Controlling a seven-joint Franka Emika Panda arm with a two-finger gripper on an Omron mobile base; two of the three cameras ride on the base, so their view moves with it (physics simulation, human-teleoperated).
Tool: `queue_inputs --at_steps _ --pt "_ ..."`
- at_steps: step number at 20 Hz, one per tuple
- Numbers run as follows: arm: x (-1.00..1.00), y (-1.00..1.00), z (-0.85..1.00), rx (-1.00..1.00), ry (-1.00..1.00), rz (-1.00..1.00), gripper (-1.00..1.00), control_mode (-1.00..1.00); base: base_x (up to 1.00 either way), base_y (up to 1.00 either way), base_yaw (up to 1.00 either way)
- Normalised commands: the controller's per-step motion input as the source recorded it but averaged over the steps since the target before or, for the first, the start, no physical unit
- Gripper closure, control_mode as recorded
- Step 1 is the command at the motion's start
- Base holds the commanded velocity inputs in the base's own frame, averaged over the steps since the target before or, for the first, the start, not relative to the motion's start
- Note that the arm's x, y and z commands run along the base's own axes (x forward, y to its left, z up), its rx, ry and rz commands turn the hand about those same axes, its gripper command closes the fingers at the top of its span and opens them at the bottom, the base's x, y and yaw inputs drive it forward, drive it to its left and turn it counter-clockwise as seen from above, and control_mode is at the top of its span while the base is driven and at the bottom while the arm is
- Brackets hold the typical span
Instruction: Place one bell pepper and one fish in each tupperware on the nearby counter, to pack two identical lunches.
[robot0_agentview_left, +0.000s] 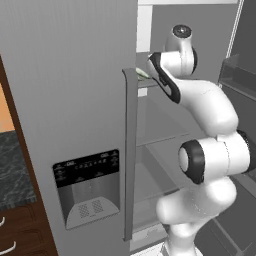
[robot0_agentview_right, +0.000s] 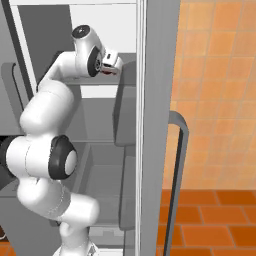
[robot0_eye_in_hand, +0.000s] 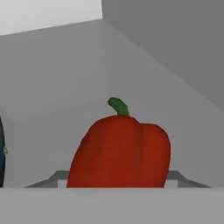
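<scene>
A glossy red bell pepper (robot0_eye_in_hand: 120, 153) with a short green stem stands upright on a pale fridge shelf, very close and low in the hand view. In the right base view my gripper (robot0_agentview_right: 112, 66) reaches onto the upper shelf of the open fridge, and a sliver of the red bell pepper (robot0_agentview_right: 106, 70) shows between its fingers. The jaws stand open around the pepper's sides. A strip of the dark speckled counter (robot0_agentview_left: 12, 170) lies at the far left. The fish shows in part on the fridge shelf, and the tupperware is out of view.
The grey fridge door (robot0_agentview_left: 90, 187) with its dispenser panel and tall handle (robot0_agentview_left: 130, 150) stands close on the left of the arm. The other door (robot0_agentview_right: 157, 125) hems it in on the right. A dark object (robot0_eye_in_hand: 1, 148) sits beside the pepper. Brown drawers (robot0_agentview_left: 20, 235) lie below the counter.
</scene>
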Motion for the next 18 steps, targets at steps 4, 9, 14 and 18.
queue_inputs --at_steps 4,9,14,18 --pt "-1.00 0.24 -0.03 0.00 -0.23 0.10 1.00 -1.00 0.00 0.00 0.00" --pt "-1.00 0.17 0.02 0.00 -0.06 0.10 1.00 -1.00 0.00 0.00 0.00" --pt "-1.00 0.12 -0.48 -0.01 0.42 0.10 1.00 -1.00 0.00 0.00 0.00" --pt "-1.00 0.01 -1.00 0.00 0.77 0.09 1.00 -1.00 0.00 0.00 0.00"
